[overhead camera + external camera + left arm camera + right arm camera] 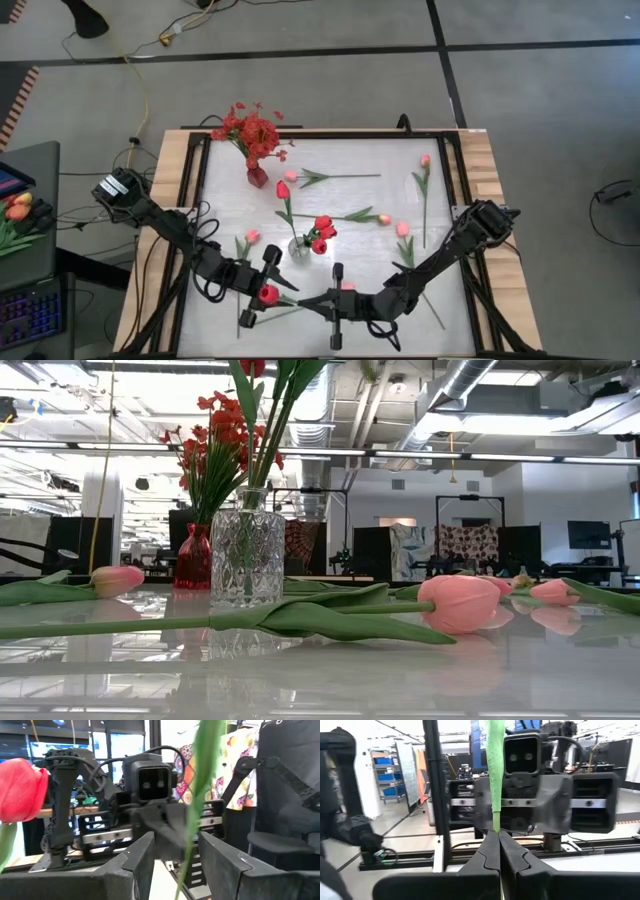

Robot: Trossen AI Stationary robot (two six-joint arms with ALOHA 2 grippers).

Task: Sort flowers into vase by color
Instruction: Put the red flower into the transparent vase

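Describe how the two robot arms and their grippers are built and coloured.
Both arms are dark, nearly black, jointed links with black cables looping along them. The left arm carries a block with white markings near its shoulder. Each wrist bears a boxy camera housing with two small lenses. The left gripper and right gripper each have two flat, angular black fingers.

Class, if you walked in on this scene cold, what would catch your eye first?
Probably the two grippers meeting at the table's near edge over one red tulip: the right gripper is shut on its green stem, and the left gripper stands around that stem. Behind them, a clear vase holds red tulips mid-table.
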